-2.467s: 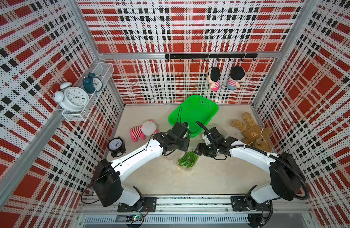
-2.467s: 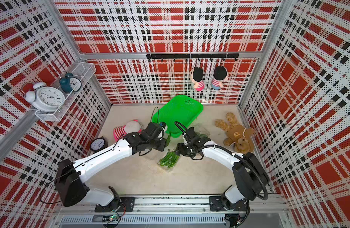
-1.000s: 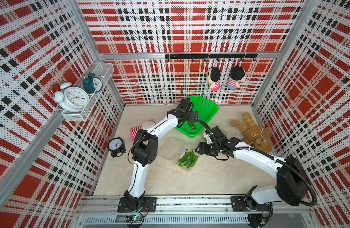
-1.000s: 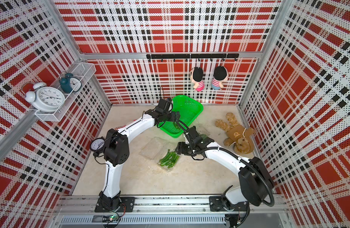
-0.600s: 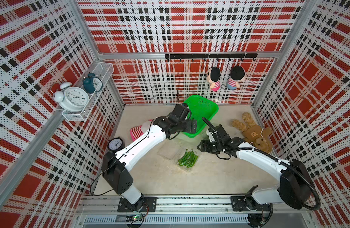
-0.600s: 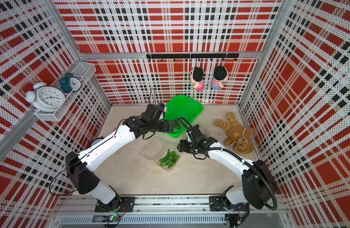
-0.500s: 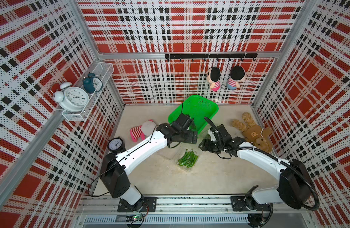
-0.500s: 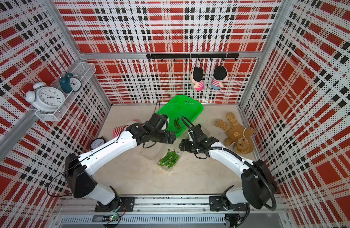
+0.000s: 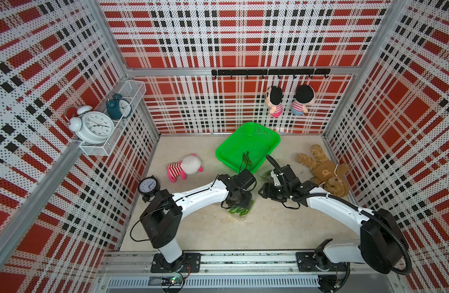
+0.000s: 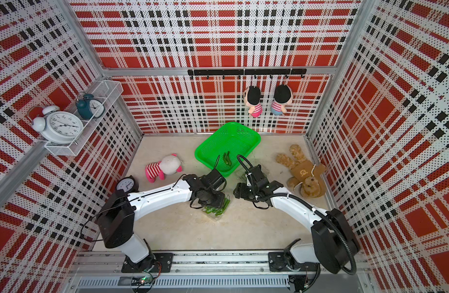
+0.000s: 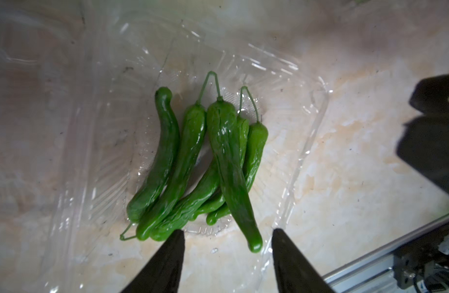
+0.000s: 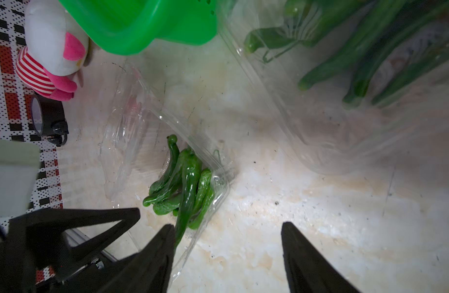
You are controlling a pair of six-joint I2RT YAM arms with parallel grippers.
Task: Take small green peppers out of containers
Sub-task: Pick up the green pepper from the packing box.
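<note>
Both top views: small green peppers (image 9: 240, 210) in open container (image 9: 243, 218) on tabletop (image 9: 269, 228), directly under left end effector (image 9: 240, 203).
Left wrist: left end effector spread, gripping nothing, just short of pepper tips.
Right wrist: right end effector (image 12: 227, 224) spread, empty; second container (image 12: 307, 132) beside it, peppers inside.

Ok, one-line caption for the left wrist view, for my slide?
Open left claw poised over small green peppers piled in an open clear clamshell container.

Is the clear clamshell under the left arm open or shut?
Open: in the left wrist view the lid of the clamshell is folded back, and the green peppers lie uncovered.
</note>
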